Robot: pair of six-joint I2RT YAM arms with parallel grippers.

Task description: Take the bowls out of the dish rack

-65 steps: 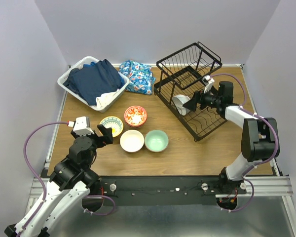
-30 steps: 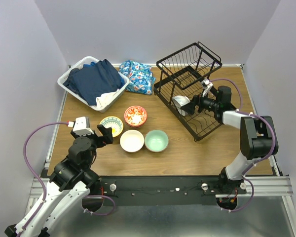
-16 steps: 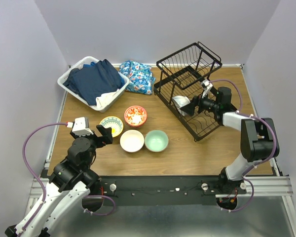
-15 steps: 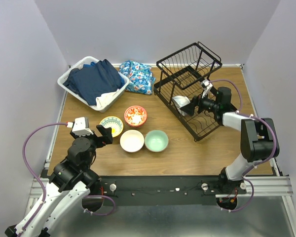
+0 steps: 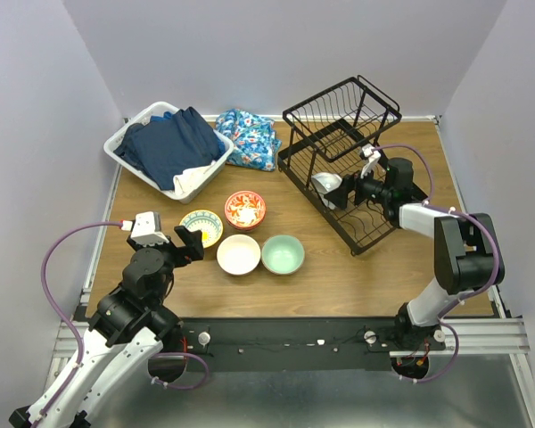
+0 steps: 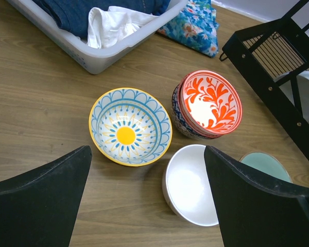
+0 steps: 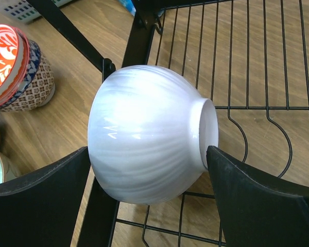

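The white bowl (image 7: 144, 134) is glazed ceramic, glossy, with faint ribbing down its side. The dish rack (image 7: 139, 38) is matt black coated wire. The tabletop (image 6: 41, 134) shows wood grain with a dull sheen, and the basket (image 6: 67, 43) is smooth white plastic around soft, creased cloth (image 6: 118, 20).

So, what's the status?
Right gripper open, flanking glossy white ceramic bowl, tipped sideways in black wire dish rack. Left gripper open above unloaded bowls. Rack post beside bowl.
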